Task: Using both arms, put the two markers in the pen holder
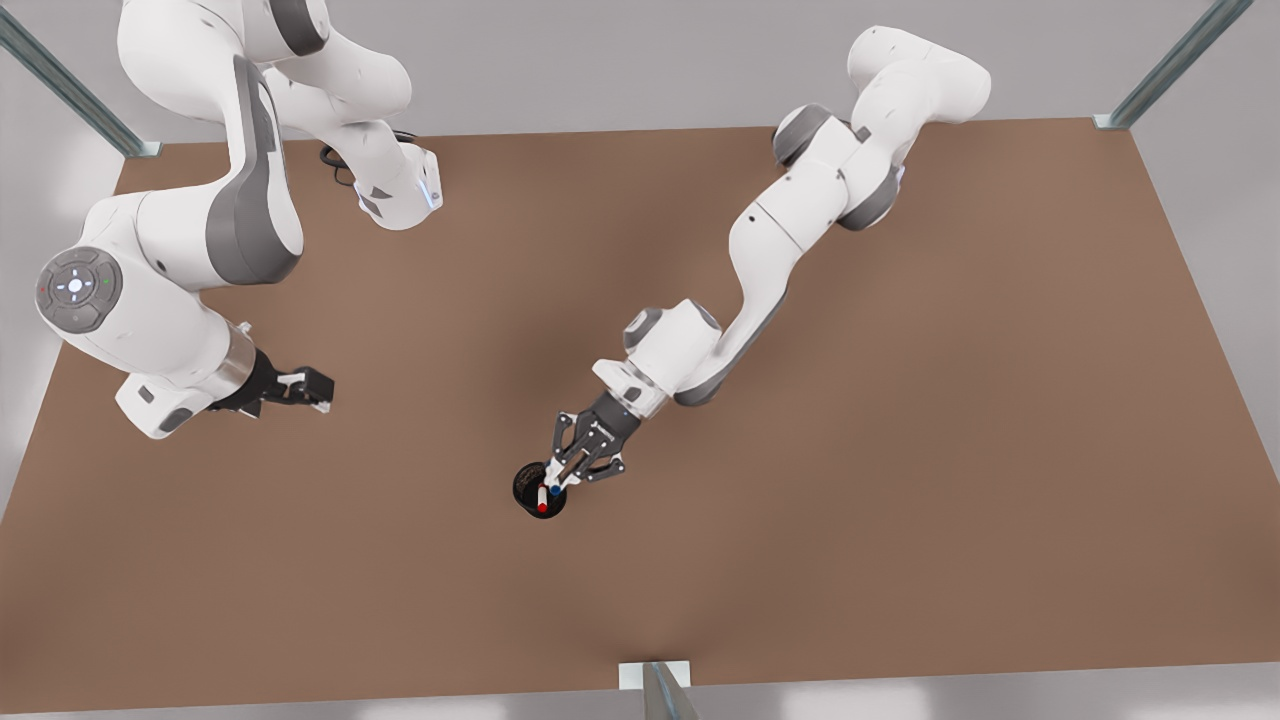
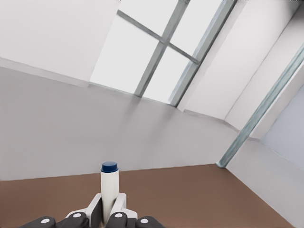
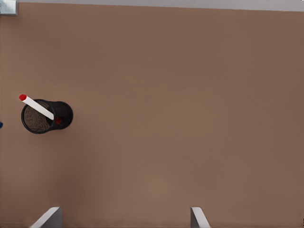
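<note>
Here the left gripper (image 1: 572, 478) pinches the blue-capped marker (image 2: 109, 189); right gripper (image 1: 305, 390) spread, empty.

Brown tabletop (image 1: 900, 450): flat, matte, spans most of front view; also seen in right wrist view (image 3: 190, 118) and left wrist view (image 2: 190, 199). Metal frame struts at far corners: one at front view's left (image 1: 60, 85), one at front view's right (image 1: 1170, 65), each ending in small bracket on table edge. Third strut with pale bracket (image 1: 655, 680) at near edge, centre. Grey wall (image 1: 620, 60) behind table. Crossed frame bars (image 2: 166, 45) against pale background in left wrist view.
</note>
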`<action>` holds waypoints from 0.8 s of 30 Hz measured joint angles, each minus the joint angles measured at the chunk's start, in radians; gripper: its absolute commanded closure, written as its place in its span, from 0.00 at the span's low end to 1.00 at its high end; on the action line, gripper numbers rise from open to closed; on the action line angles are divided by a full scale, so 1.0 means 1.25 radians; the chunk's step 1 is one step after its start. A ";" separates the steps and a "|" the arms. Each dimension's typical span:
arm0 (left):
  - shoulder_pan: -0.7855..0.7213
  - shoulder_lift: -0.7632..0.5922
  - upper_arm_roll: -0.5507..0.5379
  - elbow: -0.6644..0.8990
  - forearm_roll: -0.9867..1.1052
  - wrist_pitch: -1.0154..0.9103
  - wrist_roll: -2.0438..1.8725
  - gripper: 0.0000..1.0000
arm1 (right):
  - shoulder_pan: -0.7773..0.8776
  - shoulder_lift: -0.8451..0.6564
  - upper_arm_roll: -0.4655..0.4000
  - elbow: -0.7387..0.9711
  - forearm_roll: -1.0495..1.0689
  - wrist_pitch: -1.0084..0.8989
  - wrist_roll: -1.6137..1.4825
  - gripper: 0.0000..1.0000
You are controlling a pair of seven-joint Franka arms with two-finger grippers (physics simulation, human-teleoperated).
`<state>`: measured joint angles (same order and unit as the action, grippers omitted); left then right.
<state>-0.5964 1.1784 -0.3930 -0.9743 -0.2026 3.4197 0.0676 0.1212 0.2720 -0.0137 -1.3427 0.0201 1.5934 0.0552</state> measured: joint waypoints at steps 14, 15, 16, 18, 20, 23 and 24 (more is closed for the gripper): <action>-0.021 0.063 -0.001 0.064 0.039 0.032 0.006 0.79 | 0.001 0.005 0.001 0.000 0.001 -0.009 -0.077 0.00; -0.021 0.067 0.000 0.074 0.041 0.026 0.006 0.79 | 0.001 0.005 0.001 0.000 0.001 -0.010 -0.080 0.00; -0.021 0.069 0.007 0.084 0.053 0.022 0.007 0.79 | 0.001 0.005 0.001 0.000 0.001 -0.010 -0.084 0.00; -0.022 0.071 0.020 0.097 0.076 0.016 0.007 0.79 | 0.001 0.005 0.002 0.000 0.001 -0.010 -0.090 0.00; -0.023 0.072 0.026 0.102 0.099 0.013 0.008 0.79 | 0.001 0.006 0.002 0.000 0.001 -0.010 -0.095 0.00; -0.031 0.081 0.029 0.104 0.124 0.023 0.009 0.79 | 0.001 0.007 0.002 0.000 0.001 -0.010 -0.102 0.00; -0.035 0.085 0.029 0.104 0.129 0.026 0.009 0.79 | 0.001 0.008 0.003 0.000 0.000 -0.010 -0.104 0.00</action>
<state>-0.6404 1.2847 -0.3570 -0.8446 -0.0408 3.4526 0.0793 0.1228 0.2814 -0.0101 -1.3428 0.0205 1.5807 -0.0743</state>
